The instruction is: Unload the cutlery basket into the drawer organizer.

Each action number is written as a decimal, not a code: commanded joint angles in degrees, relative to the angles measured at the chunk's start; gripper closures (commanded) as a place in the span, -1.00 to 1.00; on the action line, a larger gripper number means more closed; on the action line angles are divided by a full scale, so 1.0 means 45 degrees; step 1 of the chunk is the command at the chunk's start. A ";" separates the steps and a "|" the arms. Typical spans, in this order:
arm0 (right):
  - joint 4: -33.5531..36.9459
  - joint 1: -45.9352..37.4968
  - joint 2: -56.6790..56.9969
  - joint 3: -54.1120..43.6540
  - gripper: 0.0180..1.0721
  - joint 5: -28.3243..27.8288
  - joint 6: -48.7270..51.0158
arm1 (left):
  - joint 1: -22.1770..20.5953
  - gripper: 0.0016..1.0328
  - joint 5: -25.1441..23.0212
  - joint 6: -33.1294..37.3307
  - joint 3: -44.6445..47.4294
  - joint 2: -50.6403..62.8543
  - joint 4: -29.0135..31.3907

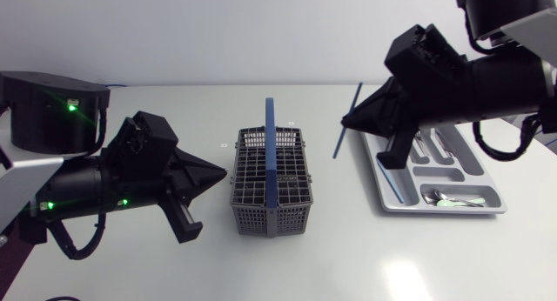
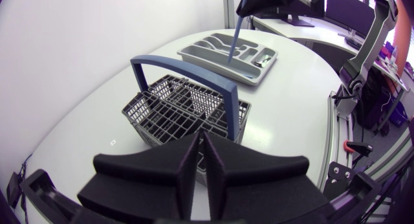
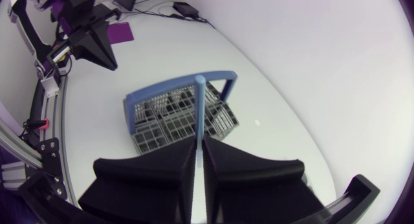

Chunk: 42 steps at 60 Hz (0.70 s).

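The left gripper (image 1: 221, 172) is at the left of the table, its tip aimed at the cutlery basket (image 1: 270, 224); its fingers are pressed together with nothing between them. The basket stands at table centre, a grey open grid with a blue arched handle (image 1: 271, 153); what remains inside cannot be made out. To the right, the right gripper (image 1: 347, 121) is clamped on a blue utensil (image 1: 338, 142), both fingers bearing on it near mid-length. The utensil hangs tilted above the table between the basket and the drawer organizer (image 1: 439, 210), close to the organizer's far left corner. The utensil appears long, slim, stiff and light. Its surface is probably smooth, so expect it to pivot or slip between the pads if the grip slackens. A mid-length hold keeps it balanced; align it lengthwise with a long compartment before release. The organizer lies at the right, with a spoon (image 1: 452, 199) in its near compartment
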<state>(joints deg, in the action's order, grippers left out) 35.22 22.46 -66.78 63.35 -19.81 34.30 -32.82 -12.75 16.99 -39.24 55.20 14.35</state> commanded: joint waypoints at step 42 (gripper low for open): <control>0.4966 -0.7100 -0.9144 0.5297 0.89 -0.1476 0.0541 | -0.0324 0.82 0.0315 0.0130 0.0283 -0.0060 0.0093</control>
<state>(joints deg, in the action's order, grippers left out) 55.42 -8.80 -104.25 84.29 -25.76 36.47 -33.89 -11.66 16.99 -39.24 55.11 14.50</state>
